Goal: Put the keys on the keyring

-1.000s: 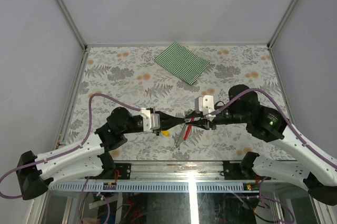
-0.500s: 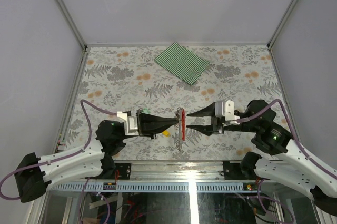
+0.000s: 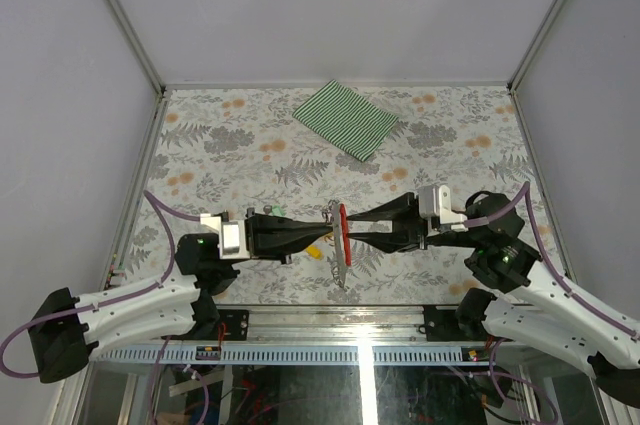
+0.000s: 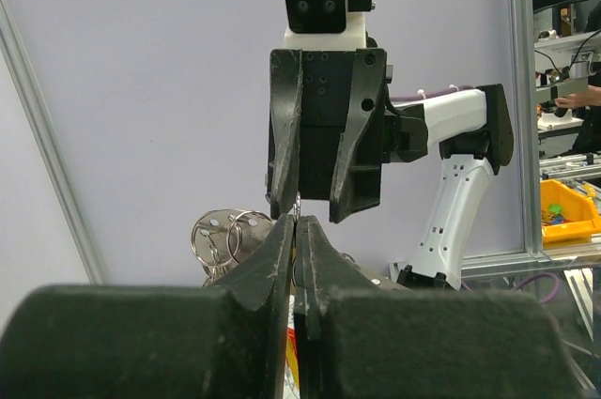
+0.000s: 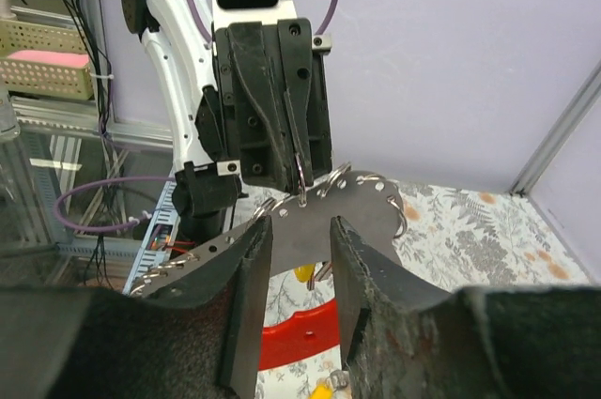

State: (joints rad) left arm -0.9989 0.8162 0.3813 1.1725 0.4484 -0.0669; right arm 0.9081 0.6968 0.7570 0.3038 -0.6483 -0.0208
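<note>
The keyring's red strap (image 3: 344, 233) hangs upright between my two grippers, above the table. My left gripper (image 3: 326, 231) is shut on it from the left. In the right wrist view the left gripper's jaws (image 5: 299, 174) pinch a silver ring at the top edge of a grey holed metal plate (image 5: 329, 221), with the red strap (image 5: 300, 343) below. My right gripper (image 3: 358, 227) is open, its fingers just right of the plate without touching. A yellow-headed key (image 3: 314, 253) and silver key blades (image 3: 343, 271) hang below. A green key shows by my left gripper.
A green striped cloth (image 3: 346, 119) lies at the back of the floral table. A metal rail (image 3: 330, 310) runs along the near edge. Grey walls close in the left, right and back.
Both arms have drawn back and lifted from the centre. The red strap now hangs upright from my left gripper. My right gripper has opened and edged in towards the strap.
</note>
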